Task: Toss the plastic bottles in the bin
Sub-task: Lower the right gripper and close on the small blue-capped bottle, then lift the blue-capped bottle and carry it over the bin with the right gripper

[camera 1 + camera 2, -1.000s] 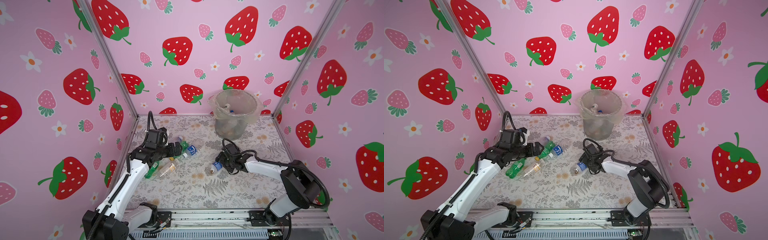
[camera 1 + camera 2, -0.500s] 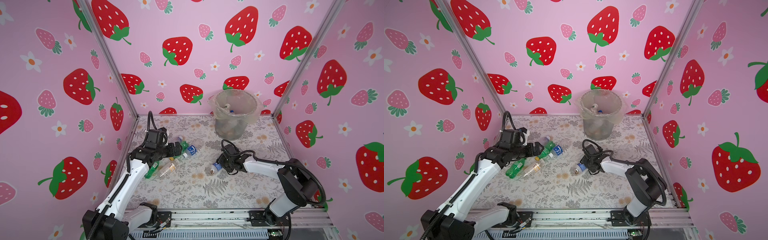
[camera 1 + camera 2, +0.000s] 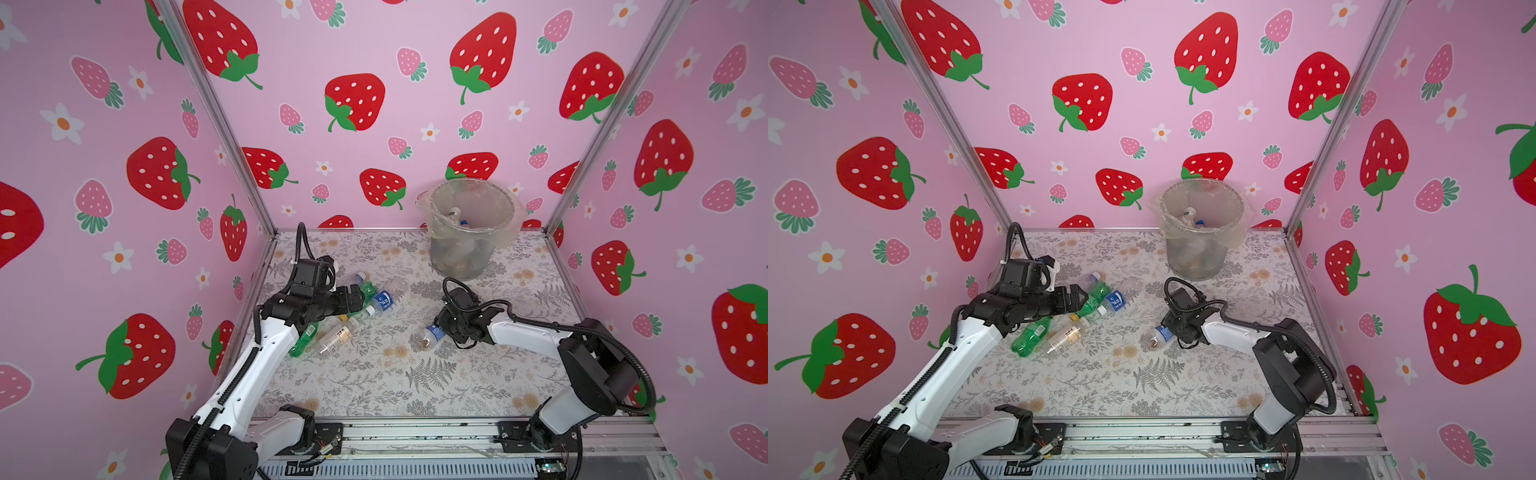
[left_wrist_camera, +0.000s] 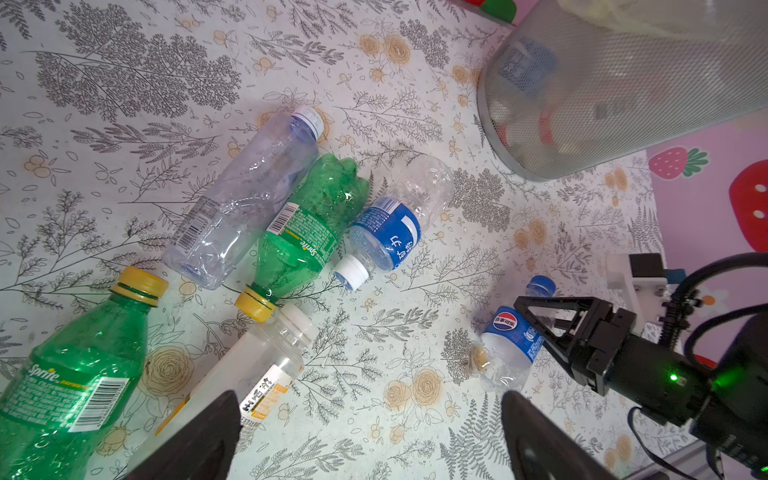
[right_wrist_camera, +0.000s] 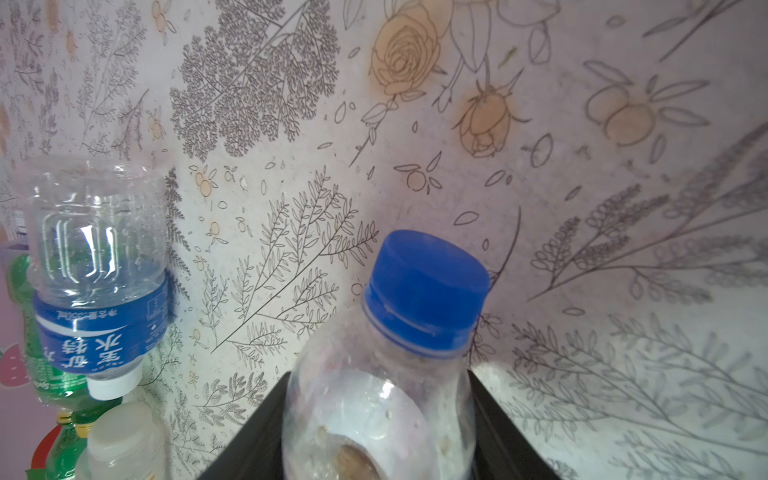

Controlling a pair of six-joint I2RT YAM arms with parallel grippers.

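Observation:
My right gripper (image 3: 441,329) (image 5: 380,419) is shut on a clear plastic bottle (image 3: 429,336) (image 3: 1158,336) (image 4: 505,351) (image 5: 386,374) with a blue label and blue cap, which lies on the floral mat mid-table. Its jaws press on both sides of the bottle's body. Over at the left, my left gripper (image 3: 358,297) (image 3: 1079,296) (image 4: 370,419) hangs open above a cluster of several plastic bottles: two green ones (image 4: 70,374) (image 4: 305,232), a clear one (image 4: 245,195), a blue-labelled one (image 4: 395,224) and a white-capped one (image 4: 257,374). The bin (image 3: 465,232) (image 3: 1200,237) (image 4: 623,83) stands at the back and holds bottles.
Pink strawberry walls enclose the mat on three sides, with metal posts (image 3: 582,166) at the back corners. A metal rail (image 3: 415,436) runs along the front edge. The bin sits near the back wall, right of centre.
The right gripper's jaws have closed onto the blue-capped bottle. The left arm and the bottle cluster have not moved.

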